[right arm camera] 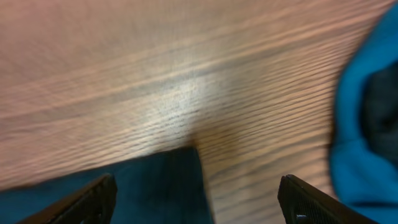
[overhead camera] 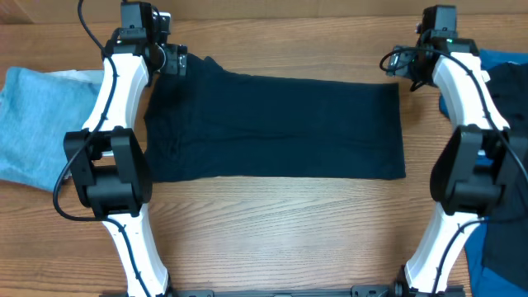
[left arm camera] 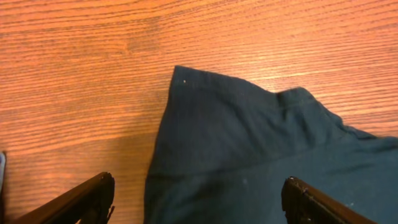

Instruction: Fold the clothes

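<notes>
The dark navy garment (overhead camera: 272, 124) lies spread flat as a wide rectangle across the middle of the wooden table (overhead camera: 272, 239); each far corner sits beneath an arm. The left gripper (left arm camera: 198, 190) is poised over the far-left corner, jaws wide apart, nothing held; the cloth's edge runs between its two fingers. The right gripper (right arm camera: 194, 186) is likewise wide open and empty; the far-right corner's tip lies about midway between its fingers, though that view is blurred. A light blue garment (overhead camera: 33, 124) rests at the table's left edge; a royal blue garment (right arm camera: 364, 124) lies near the right gripper, apart from the navy cloth.

Handling, by judgement: the fabric looks thin, soft and limp; it should sag and drag rather than hold shape. Take hold at the two far corners, pinching the hem through every layer, and lift both together so the fold falls square; keep clear of the royal blue piece.
</notes>
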Available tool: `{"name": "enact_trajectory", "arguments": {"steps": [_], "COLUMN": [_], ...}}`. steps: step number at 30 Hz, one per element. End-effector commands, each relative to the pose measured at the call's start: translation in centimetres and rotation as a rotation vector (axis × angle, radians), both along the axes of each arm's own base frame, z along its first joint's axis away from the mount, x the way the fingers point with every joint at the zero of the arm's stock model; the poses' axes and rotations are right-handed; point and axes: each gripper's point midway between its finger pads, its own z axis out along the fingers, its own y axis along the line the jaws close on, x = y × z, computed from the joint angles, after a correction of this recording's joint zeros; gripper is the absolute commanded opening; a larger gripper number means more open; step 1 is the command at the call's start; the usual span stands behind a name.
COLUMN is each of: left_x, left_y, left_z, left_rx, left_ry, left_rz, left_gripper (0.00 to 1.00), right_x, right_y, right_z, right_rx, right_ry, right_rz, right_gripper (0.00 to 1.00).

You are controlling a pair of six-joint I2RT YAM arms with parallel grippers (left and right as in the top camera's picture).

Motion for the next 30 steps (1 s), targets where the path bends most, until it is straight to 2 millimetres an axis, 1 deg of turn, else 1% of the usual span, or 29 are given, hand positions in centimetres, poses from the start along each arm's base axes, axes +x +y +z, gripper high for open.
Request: {"name": "enact_trajectory", "arguments": {"steps": [1, 3, 4, 7, 10, 13, 16, 19, 20, 21, 22, 23, 24, 25, 26, 28, 29, 30], "left_x": [1.1, 1.7, 2.4, 3.0, 3.2, 3.3, 3.4, 3.6, 3.6, 3.6, 3.6, 3.6, 3.6, 3.6, 3.6, 3.5, 3.3, 3.1], "left_y": [-0.4, -0.4, -0.4, -0.4, -0.4, -0.4, -0.4, -0.4, -0.4, -0.4, -0.4, -0.4, -0.4, -0.4, -0.5, -1.2, -1.4, -1.8], "left_z": [-1.3, -1.7, -1.5, -0.9, -0.8, -0.7, -0.7, -0.5, -0.5, -0.5, -0.5, -0.5, -0.5, -0.5, -0.7, -1.8, -2.8, -3.8], "left_rx": [0.005, 0.006, 0.007, 0.006, 0.008, 0.007, 0.008, 0.008, 0.008, 0.008, 0.008, 0.008, 0.008, 0.008, 0.000, -0.035, -0.060, -0.080], "left_ry": [-0.018, -0.035, -0.064, -0.100, -0.110, -0.115, -0.117, -0.129, -0.131, -0.131, -0.130, -0.130, -0.130, -0.129, -0.125, -0.108, -0.086, -0.065], "left_rz": [-0.036, -0.036, -0.036, -0.038, -0.038, -0.038, -0.038, -0.037, -0.037, -0.037, -0.037, -0.037, -0.037, -0.037, -0.042, -0.062, -0.054, -0.060], "left_gripper": [0.87, 0.88, 0.88, 0.88, 0.87, 0.86, 0.86, 0.84, 0.81, 0.80, 0.80, 0.79, 0.69, 0.63, 0.54, 0.41, 0.39, 0.40], "right_x": [0.4, 0.3, 0.0, -0.2, -0.2, 0.0, -0.4, -1.4, -1.7, -1.9, -2.0, -2.0, -1.9, -1.9, -1.9, -1.9, -1.9, -1.9], "right_y": [0.5, 1.4, 1.8, 1.8, 2.6, 2.5, 2.6, 2.7, 2.7, 2.8, 2.8, 2.8, 2.8, 2.8, 2.8, 2.8, 2.8, 2.8], "right_z": [-3.1, -4.5, -5.2, -5.7, -6.2, -6.2, -7.3, -9.2, -9.6, -9.9, -10.0, -10.0, -10.0, -10.0, -10.0, -9.9, -9.9, -9.9], "right_rx": [0.007, 0.058, 0.082, 0.083, 0.122, 0.120, 0.121, 0.123, 0.124, 0.125, 0.125, 0.125, 0.125, 0.125, 0.125, 0.124, 0.124, 0.124], "right_ry": [0.048, 0.068, 0.086, 0.096, 0.100, 0.093, 0.099, 0.117, 0.123, 0.128, 0.131, 0.128, 0.128, 0.128, 0.128, 0.125, 0.125, 0.125], "right_rz": [0.038, 0.060, 0.059, 0.060, 0.076, 0.077, 0.077, 0.076, 0.076, 0.076, 0.075, 0.076, 0.076, 0.076, 0.075, 0.076, 0.076, 0.076], "right_gripper": [0.86, 0.84, 0.77, 0.77, 0.77, 0.77, 0.77, 0.76, 0.73, 0.69, 0.56, 0.52, 0.50, 0.49, 0.49, 0.49, 0.42, 0.20]}}
